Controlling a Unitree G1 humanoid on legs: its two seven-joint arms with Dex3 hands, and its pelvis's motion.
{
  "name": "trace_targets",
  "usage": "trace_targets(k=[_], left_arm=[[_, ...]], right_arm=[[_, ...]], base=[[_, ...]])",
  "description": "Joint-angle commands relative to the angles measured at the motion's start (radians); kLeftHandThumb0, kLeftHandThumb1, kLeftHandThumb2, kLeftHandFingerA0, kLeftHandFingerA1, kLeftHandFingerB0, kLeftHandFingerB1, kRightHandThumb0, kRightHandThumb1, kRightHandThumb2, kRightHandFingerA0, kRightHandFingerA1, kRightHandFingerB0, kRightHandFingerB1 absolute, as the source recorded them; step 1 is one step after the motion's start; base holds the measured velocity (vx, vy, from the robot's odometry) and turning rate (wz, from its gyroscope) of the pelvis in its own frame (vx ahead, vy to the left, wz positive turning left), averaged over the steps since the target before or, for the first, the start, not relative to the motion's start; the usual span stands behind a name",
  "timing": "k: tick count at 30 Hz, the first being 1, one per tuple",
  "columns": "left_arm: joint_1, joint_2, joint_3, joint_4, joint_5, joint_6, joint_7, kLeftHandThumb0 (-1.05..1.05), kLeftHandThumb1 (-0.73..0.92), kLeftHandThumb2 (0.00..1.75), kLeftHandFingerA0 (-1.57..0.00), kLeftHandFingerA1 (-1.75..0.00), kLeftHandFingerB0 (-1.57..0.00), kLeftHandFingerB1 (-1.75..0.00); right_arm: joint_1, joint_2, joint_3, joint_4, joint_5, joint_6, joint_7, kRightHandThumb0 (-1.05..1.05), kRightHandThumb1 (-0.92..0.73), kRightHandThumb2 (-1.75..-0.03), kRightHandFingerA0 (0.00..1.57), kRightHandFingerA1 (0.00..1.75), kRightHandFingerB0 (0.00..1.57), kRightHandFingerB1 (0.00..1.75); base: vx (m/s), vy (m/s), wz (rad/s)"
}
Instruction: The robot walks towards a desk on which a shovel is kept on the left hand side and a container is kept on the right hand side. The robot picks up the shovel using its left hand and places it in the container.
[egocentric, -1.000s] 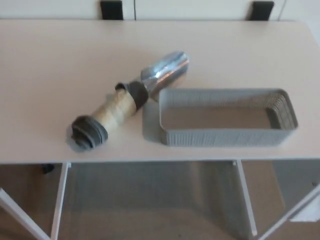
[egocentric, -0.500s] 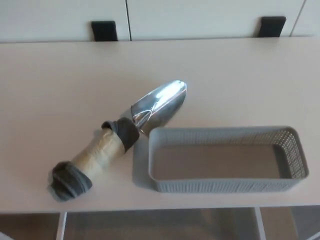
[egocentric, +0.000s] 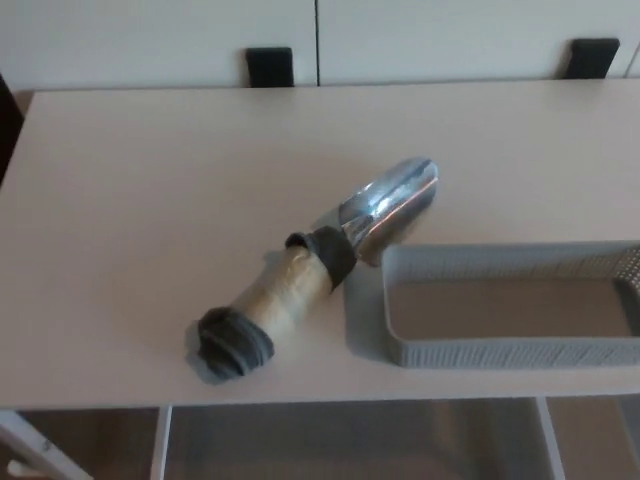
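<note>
The shovel (egocentric: 320, 270) lies flat on the pale desk (egocentric: 150, 200), slanting from lower left to upper right. Its silver scoop (egocentric: 392, 205) points to the far right, its tan handle (egocentric: 282, 293) ends in a dark grey cap (egocentric: 232, 343) near the front edge. A grey mesh container (egocentric: 505, 312) stands right of the shovel, its left end close to the scoop and its right end cut off by the picture's edge. It holds nothing. Neither hand shows in the head view.
Two black brackets (egocentric: 270, 66) (egocentric: 592, 57) sit at the desk's far edge against a white wall. White desk legs (egocentric: 160, 445) and floor show below the front edge. The desk's left corner (egocentric: 25, 100) is in view.
The whole picture has shifted: the shovel and container now sit further right and the desk's left edge has come into view. That is camera motion; the things lie as before.
</note>
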Motion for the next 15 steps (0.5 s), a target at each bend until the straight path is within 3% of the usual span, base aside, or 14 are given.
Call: trace_targets(k=[1,2,3,4,5,7,8,9,14,15], left_arm=[[0.039,0.014,-0.011,-0.069,0.023,0.033,0.02,-0.62,0.76,0.63,-0.38,-0.33,-0.28,-0.3],[0.044,0.026,-0.021,-0.066,0.029,0.019,0.001,-0.64,0.64,0.85,-0.3,-0.43,-0.23,-0.4],[0.051,0.029,-0.026,-0.081,0.022,0.03,-0.01,-0.64,0.64,0.85,-0.3,-0.43,-0.23,-0.4],[0.04,0.04,-0.043,-0.052,0.031,0.01,-0.033,-0.62,0.77,0.64,-0.32,-0.32,-0.24,-0.29],[0.05,0.033,-0.048,-0.075,0.028,0.039,-0.017,-0.66,0.65,0.85,-0.29,-0.42,-0.22,-0.4],[0.066,0.037,-0.068,-0.095,0.03,0.038,-0.024,-0.66,0.65,0.85,-0.29,-0.43,-0.22,-0.4],[0.072,0.045,-0.08,-0.106,0.034,0.034,-0.032,-0.63,0.76,0.63,-0.35,-0.32,-0.24,-0.29],[0.074,0.041,-0.084,-0.1,0.028,0.029,-0.033,-0.68,0.64,0.86,-0.29,-0.43,-0.21,-0.4],[0.101,0.048,-0.1,-0.125,0.024,0.019,-0.038,-0.65,0.66,0.86,-0.28,-0.42,-0.21,-0.4],[0.101,0.051,-0.102,-0.124,0.031,0.013,-0.035,-0.6,0.77,0.64,-0.35,-0.32,-0.24,-0.29]], right_arm=[[-0.001,-0.001,0.001,0.001,-0.003,-0.016,-0.011,-0.43,-0.69,-0.6,0.52,0.53,0.36,0.41],[-0.006,0.001,-0.002,0.019,0.003,-0.026,-0.01,-0.43,-0.68,-0.6,0.52,0.53,0.36,0.42],[-0.008,0.002,-0.005,0.027,0.005,-0.033,-0.007,-0.43,-0.68,-0.6,0.52,0.53,0.36,0.42],[-0.017,-0.002,-0.008,0.049,0.006,-0.049,-0.005,-0.43,-0.69,-0.6,0.52,0.52,0.36,0.42],[-0.024,-0.001,-0.011,0.067,0.009,-0.06,-0.001,-0.42,-0.69,-0.6,0.52,0.54,0.36,0.42],[-0.009,-0.005,-0.001,0.023,-0.007,-0.034,-0.013,-0.42,-0.69,-0.6,0.54,0.53,0.37,0.42],[-0.003,-0.004,0.003,0.012,-0.017,-0.042,-0.019,-0.42,-0.69,-0.6,0.55,0.54,0.38,0.42],[-0.006,-0.005,0.003,0.019,-0.017,-0.046,-0.019,-0.41,-0.69,-0.6,0.53,0.53,0.37,0.42],[-0.004,-0.002,0.01,-0.001,-0.01,-0.027,-0.01,-0.43,-0.69,-0.6,0.53,0.53,0.36,0.41],[-0.004,-0.001,0.011,-0.01,-0.011,-0.019,-0.012,-0.43,-0.69,-0.6,0.53,0.53,0.37,0.41]], base=[[-0.11,0.273,-0.2],[-0.14,0.34,-0.17],[-0.14,0.461,0.85],[-0.14,0.654,-0.35],[-0.17,0.599,0.18],[-0.14,0.267,-0.03],[-0.04,0.177,-0.15],[-0.04,0.102,-0.01],[0.01,-0.002,0.03],[-0.02,-0.101,0.04]])
